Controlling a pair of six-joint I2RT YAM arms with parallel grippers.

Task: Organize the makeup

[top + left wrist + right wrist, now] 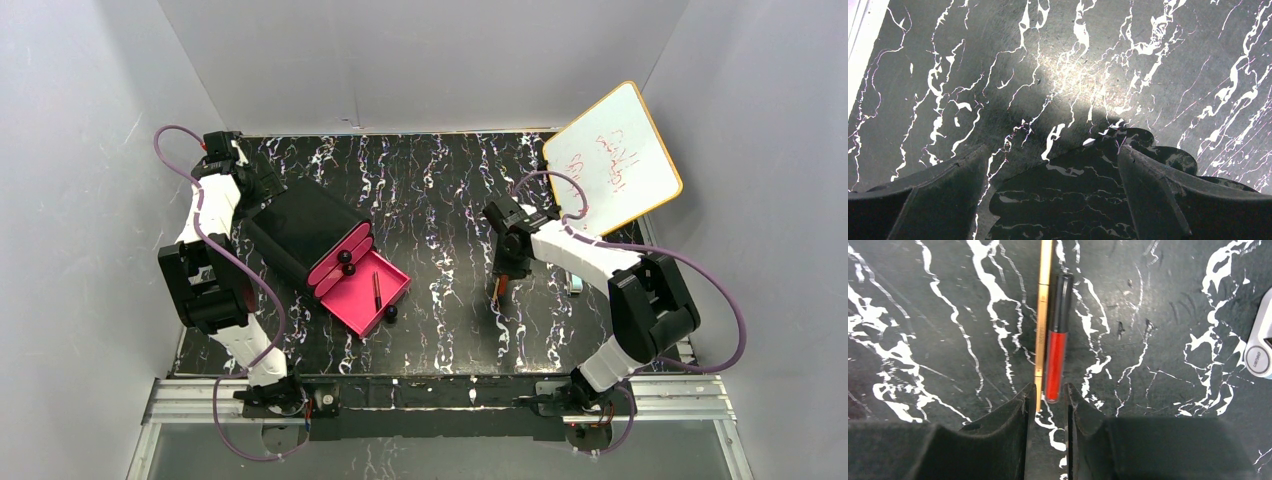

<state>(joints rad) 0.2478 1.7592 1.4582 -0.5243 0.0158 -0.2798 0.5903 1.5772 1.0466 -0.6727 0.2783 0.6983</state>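
Observation:
A red tube with a black cap (1056, 347) and a thin tan stick (1042, 315) lie side by side on the black marbled table. My right gripper (1050, 390) has its jaws narrowly apart, with both items' near ends on the table below the fingertips, not yet gripped. In the top view it (497, 283) sits at centre-right. A thin dark pencil (377, 290) lies in the open pink drawer (355, 305). My left gripper (1053, 150) is open wide and empty behind the black box (300, 232). The yellow packet, peach compact and pink tube are out of view.
The orange-rimmed whiteboard (612, 160) leans at the back right. A small white device (1260, 347) lies right of the right gripper. The box's glossy black top (1068, 200) shows between the left fingers. Grey walls close in the table.

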